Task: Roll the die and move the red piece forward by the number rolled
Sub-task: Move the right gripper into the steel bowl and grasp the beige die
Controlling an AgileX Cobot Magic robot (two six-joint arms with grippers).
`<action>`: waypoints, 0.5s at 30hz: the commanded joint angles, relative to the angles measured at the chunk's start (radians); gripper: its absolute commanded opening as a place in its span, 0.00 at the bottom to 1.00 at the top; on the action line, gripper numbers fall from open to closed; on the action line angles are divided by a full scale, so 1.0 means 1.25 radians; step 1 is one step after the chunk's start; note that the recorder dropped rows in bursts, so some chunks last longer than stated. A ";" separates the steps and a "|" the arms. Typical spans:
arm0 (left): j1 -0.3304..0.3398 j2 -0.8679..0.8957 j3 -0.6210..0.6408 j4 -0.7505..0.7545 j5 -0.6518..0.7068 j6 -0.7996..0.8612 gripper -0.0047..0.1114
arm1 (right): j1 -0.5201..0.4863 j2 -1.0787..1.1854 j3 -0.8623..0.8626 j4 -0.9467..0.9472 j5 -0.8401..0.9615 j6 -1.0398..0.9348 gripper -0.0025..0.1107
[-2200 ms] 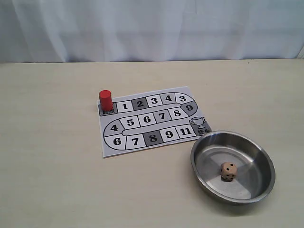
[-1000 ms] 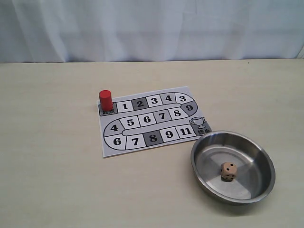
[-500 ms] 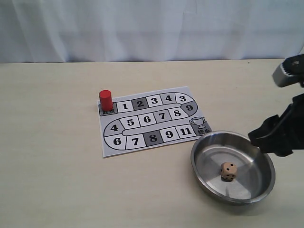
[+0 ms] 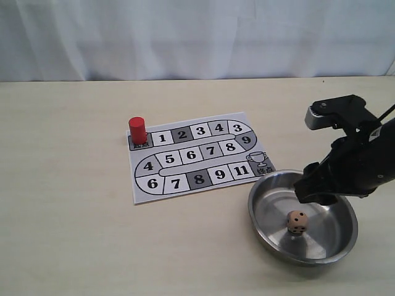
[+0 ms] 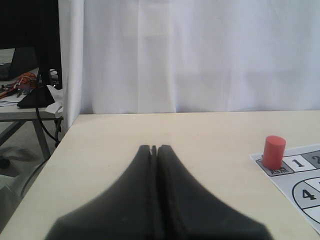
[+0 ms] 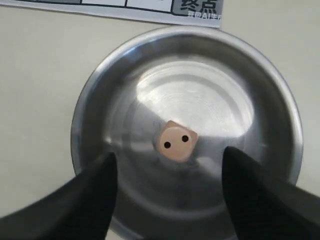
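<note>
The pale wooden die lies in the steel bowl, two pips up in the right wrist view. My right gripper hovers just above the bowl's far side, close over the die; its jaws stand open with the die just beyond the gap between them. The red piece stands upright on the grey start square at the board's upper left corner, also seen in the left wrist view. My left gripper is shut and empty, well away from the piece, and out of the exterior view.
The paper board carries a winding track of numbered squares, with a trophy square beside the bowl's rim. A white curtain backs the table. Beyond the table's edge in the left wrist view stands a side table with clutter.
My right arm has come in from the right edge and moved left and down over the bowl. The die, red piece and board have stayed put.
</note>
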 commanded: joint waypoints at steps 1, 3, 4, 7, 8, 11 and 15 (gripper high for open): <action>0.000 -0.001 -0.004 -0.001 -0.009 -0.002 0.04 | 0.001 0.045 -0.005 0.019 -0.039 -0.004 0.54; 0.000 -0.001 -0.004 -0.001 -0.009 -0.002 0.04 | 0.001 0.063 -0.005 0.019 -0.046 -0.004 0.54; 0.000 -0.001 -0.004 -0.001 -0.009 -0.002 0.04 | 0.001 0.073 -0.005 0.019 -0.047 -0.004 0.54; 0.000 -0.001 -0.004 -0.001 -0.009 -0.002 0.04 | 0.001 0.104 -0.005 0.019 -0.047 -0.004 0.54; 0.000 -0.001 -0.004 -0.001 -0.009 -0.002 0.04 | 0.001 0.116 -0.005 0.019 -0.047 -0.004 0.54; 0.000 -0.001 -0.004 -0.001 -0.009 -0.002 0.04 | 0.001 0.148 -0.005 0.023 -0.051 -0.004 0.54; 0.000 -0.001 -0.004 -0.001 -0.009 -0.002 0.04 | 0.001 0.186 -0.005 0.059 -0.060 -0.004 0.54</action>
